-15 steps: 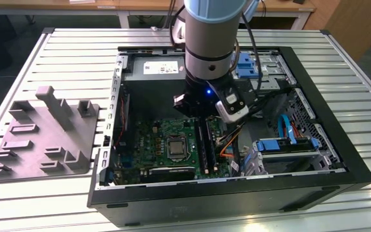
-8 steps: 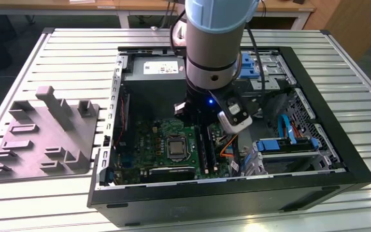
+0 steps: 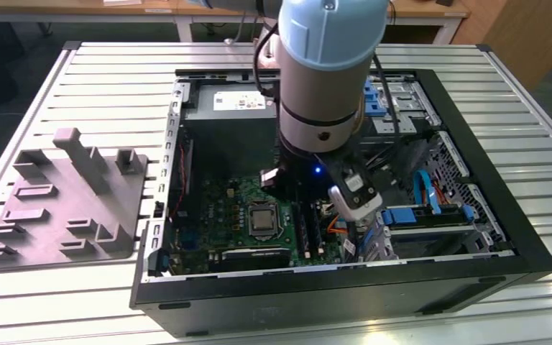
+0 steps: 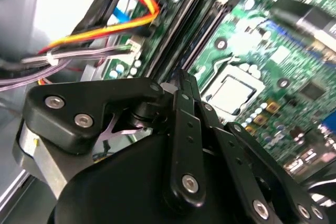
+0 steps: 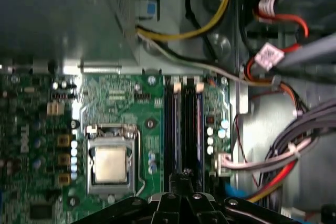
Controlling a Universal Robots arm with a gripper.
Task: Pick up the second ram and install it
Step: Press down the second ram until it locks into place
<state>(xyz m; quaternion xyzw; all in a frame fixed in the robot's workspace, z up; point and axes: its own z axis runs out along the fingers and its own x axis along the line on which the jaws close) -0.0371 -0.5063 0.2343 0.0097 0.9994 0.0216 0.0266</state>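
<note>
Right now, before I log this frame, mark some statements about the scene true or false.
1. The gripper is inside the open computer case, above the motherboard. True.
2. A cooler covers the CPU socket. False: the socket is uncovered, and its metal lid shows.
3. A grey fixture tray lies on the slatted table, to the exterior view's left of the case. True.
4. The gripper is over the grey tray. False: it is at the memory slots beside the CPU socket.

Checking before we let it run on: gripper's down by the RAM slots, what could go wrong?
1. The gripper sits low over the RAM slots; a slight offset could press on a slot rail or the board.
2. The cable bundle lies right beside the slots and might snag the gripper.
</note>
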